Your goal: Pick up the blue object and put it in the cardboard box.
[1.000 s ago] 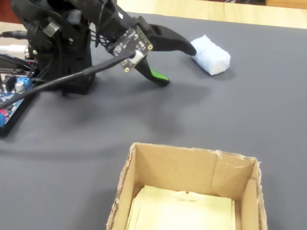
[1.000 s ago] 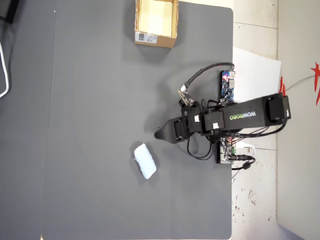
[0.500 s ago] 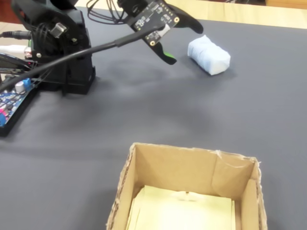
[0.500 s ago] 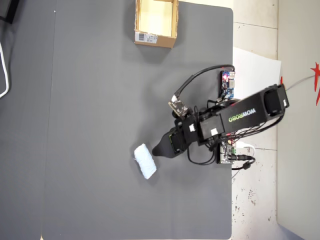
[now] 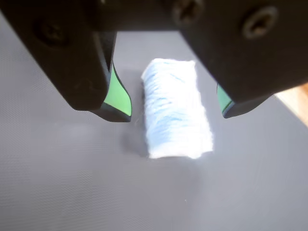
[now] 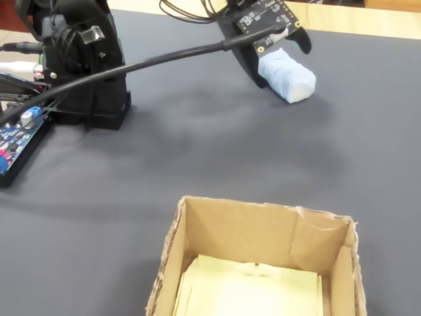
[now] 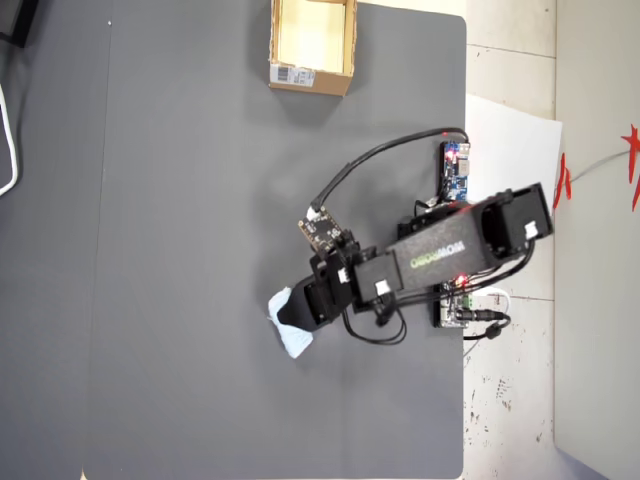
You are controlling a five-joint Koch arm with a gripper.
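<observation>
Gripper [image 5: 175, 113] spread wide, jaws either side of the blue object [image 5: 175, 114], no contact w/ it. Object lies flat on grey mat [image 7: 180, 250], well apart from cardboard box [image 7: 311, 75] at mat's far edge in overhead view.

1. We see the blue object [image 5: 175, 109], a pale oblong soft block, lying flat on the dark bench [image 6: 197, 151], upper right in the fixed view.
2. The cardboard box [image 7: 312, 45] stands open at the overhead frame's top, well apart.
</observation>
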